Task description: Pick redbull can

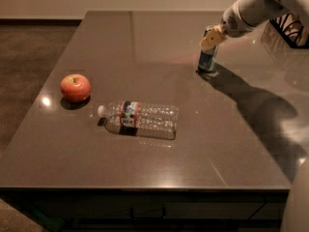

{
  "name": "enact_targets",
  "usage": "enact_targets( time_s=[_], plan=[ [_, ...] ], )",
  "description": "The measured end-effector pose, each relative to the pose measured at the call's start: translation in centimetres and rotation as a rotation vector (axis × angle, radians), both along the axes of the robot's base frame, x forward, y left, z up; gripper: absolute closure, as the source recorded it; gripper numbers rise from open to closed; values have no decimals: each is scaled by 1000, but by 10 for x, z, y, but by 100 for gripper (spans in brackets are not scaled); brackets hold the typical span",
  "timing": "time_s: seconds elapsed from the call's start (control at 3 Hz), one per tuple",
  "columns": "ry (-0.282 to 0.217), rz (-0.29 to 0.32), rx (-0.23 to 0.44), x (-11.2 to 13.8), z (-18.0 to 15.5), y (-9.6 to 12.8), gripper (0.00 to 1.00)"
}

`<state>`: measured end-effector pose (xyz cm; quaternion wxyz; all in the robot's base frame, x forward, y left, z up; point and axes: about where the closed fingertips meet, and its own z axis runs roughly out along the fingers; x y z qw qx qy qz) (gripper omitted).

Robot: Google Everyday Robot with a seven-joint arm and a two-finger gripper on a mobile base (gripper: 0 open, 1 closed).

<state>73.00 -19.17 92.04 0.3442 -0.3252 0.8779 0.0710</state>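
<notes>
One redbull can (207, 62) upright, long axis vertical, gripper (211, 37) at its top

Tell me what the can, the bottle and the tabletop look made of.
The redbull can: likely metal, blue and silver with a slight gloss; the gripper sits at its top. The bottle: clear plastic, ribbed and see-through, with a printed label. The table: dark, polished, maybe stone or laminate; it reflects light spots.
</notes>
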Motion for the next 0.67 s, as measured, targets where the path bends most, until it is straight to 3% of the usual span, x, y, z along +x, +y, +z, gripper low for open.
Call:
enact_targets(
  time_s=[0.33,0.67],
  plan=[
    [4,16,15,-2,7,2,72],
    [-22,54,23,-8,32,9,95]
  ],
)
